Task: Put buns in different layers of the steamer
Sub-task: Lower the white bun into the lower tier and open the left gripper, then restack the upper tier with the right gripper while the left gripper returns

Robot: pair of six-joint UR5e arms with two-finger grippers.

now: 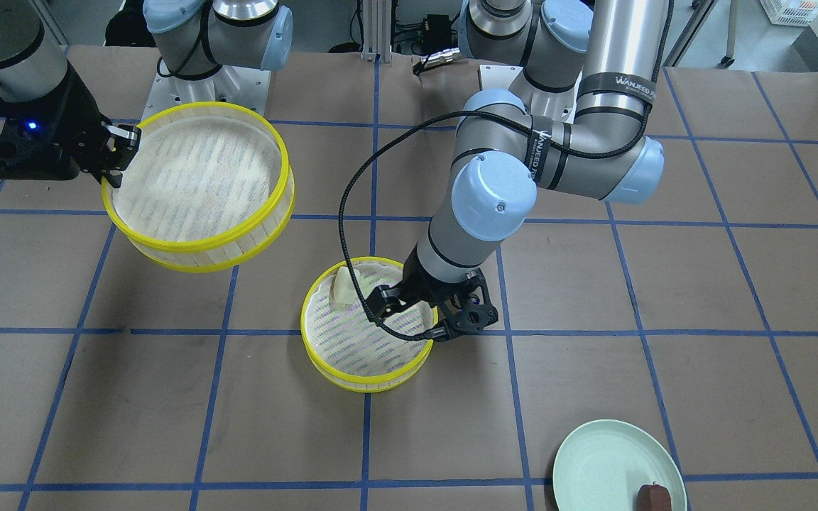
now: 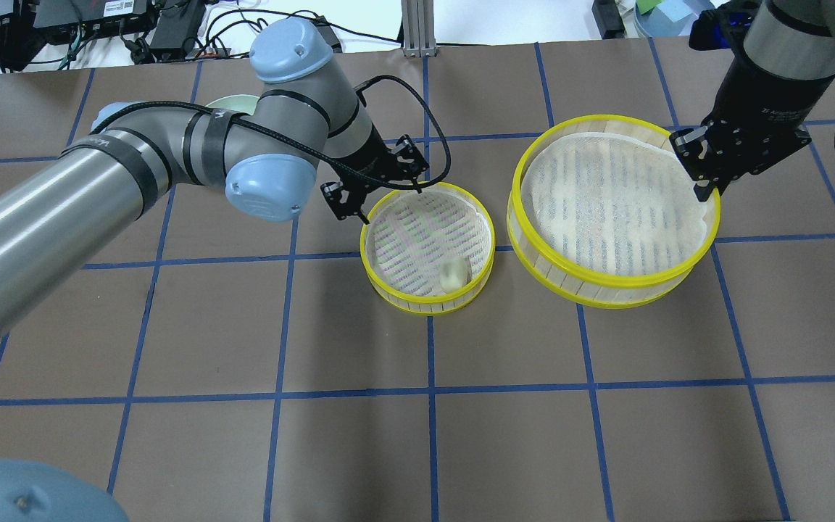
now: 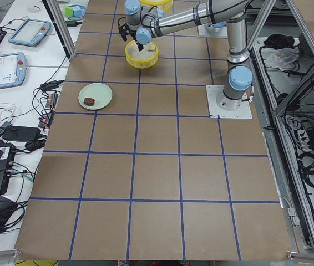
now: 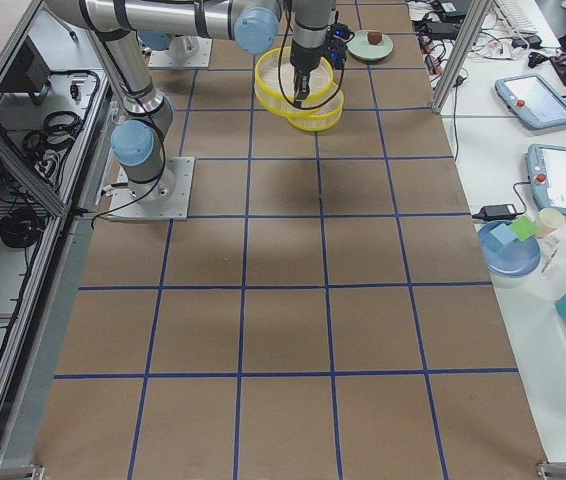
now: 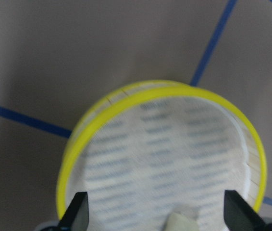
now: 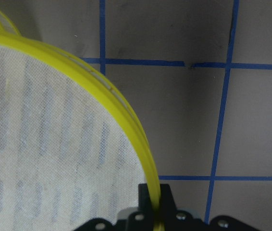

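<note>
One steamer layer (image 1: pixel 366 383) stands on the table with the pale cream bun (image 1: pixel 345 286) inside, near its rim; the bun also shows in the overhead view (image 2: pixel 452 275). My left gripper (image 1: pixel 427 312) is open and empty, hovering over that layer's edge opposite the bun, which shows between the fingers in the left wrist view (image 5: pixel 181 224). My right gripper (image 1: pixel 119 152) is shut on the yellow rim of the second steamer layer (image 1: pixel 199 259) and holds it tilted above the table. That layer is empty (image 2: pixel 606 210). The reddish-brown bun (image 1: pixel 654 497) lies on a plate.
The pale green plate (image 1: pixel 593 461) sits at the table edge on the operators' side, on my left. Blue tape lines grid the brown tabletop. The arm bases (image 1: pixel 203 85) stand at the table's back edge.
</note>
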